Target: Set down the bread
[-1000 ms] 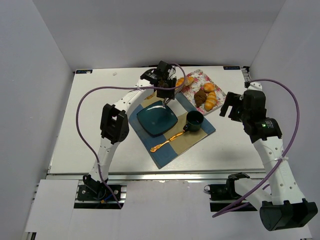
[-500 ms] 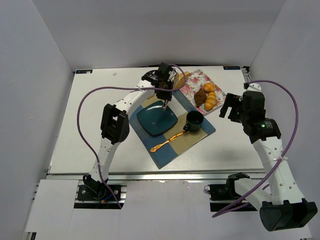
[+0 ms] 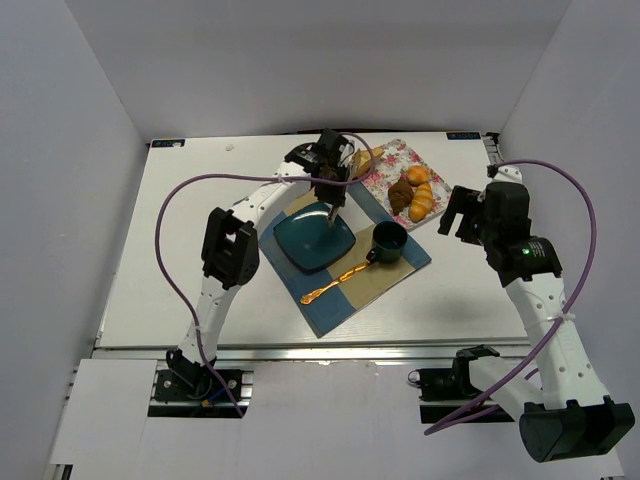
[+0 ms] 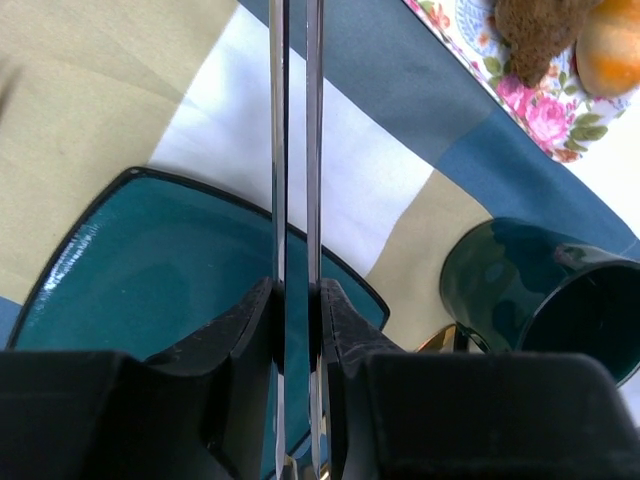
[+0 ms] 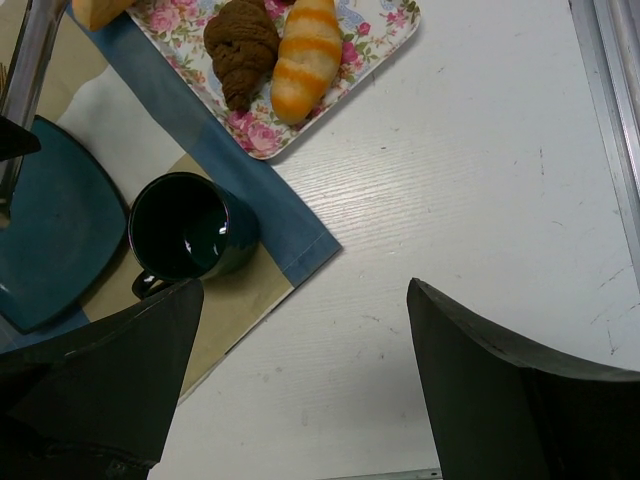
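The bread [image 3: 364,160], a golden-orange croissant, lies at the far-left end of the floral tray [image 3: 385,172], partly hidden behind the left arm; its end shows at the top left of the right wrist view [image 5: 97,9]. My left gripper [image 3: 331,190] [image 4: 297,300] is shut on metal tongs [image 4: 296,120], held above the teal plate [image 3: 315,242] [image 4: 150,270]. The tongs' tips are out of the left wrist view and hold nothing that I can see. My right gripper [image 3: 462,212] [image 5: 300,300] is open and empty over the bare table, right of the placemat.
The tray also holds a dark brown pastry [image 3: 402,192] [image 5: 242,42] and smaller golden rolls [image 3: 422,203] [image 5: 303,55]. A dark green cup [image 3: 389,240] [image 5: 185,228] and a gold spoon [image 3: 335,281] lie on the striped placemat [image 3: 400,268].
My left gripper with the tongs has shifted slightly. The right arm has not moved.
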{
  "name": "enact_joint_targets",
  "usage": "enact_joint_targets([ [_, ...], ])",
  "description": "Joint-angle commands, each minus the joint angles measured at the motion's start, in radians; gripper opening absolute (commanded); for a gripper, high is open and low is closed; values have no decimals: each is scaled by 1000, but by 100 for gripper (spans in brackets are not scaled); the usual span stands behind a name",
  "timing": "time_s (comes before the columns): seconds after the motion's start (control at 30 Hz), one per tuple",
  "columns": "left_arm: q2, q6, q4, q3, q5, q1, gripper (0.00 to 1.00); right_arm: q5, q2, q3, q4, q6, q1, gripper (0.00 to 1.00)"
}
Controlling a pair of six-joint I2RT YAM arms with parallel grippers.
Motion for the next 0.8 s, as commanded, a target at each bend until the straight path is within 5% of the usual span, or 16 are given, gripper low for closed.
enact_joint_targets([
  [0.0, -90, 6, -7, -16, 25, -20, 30, -8, 0, -4, 43, -9, 1, 89],
  [0.1, -110, 6, -7, -24, 26, -29, 22, -13, 2, -7, 45, -3, 0, 89],
  [0.23, -129, 8, -10, -25, 29, -35, 23, -17, 3, -11, 48, 8, 0, 90],
  [0.77, -141, 25, -13, 13, -23, -28, 50, -17, 9, -1, 42, 25, 0, 89],
])
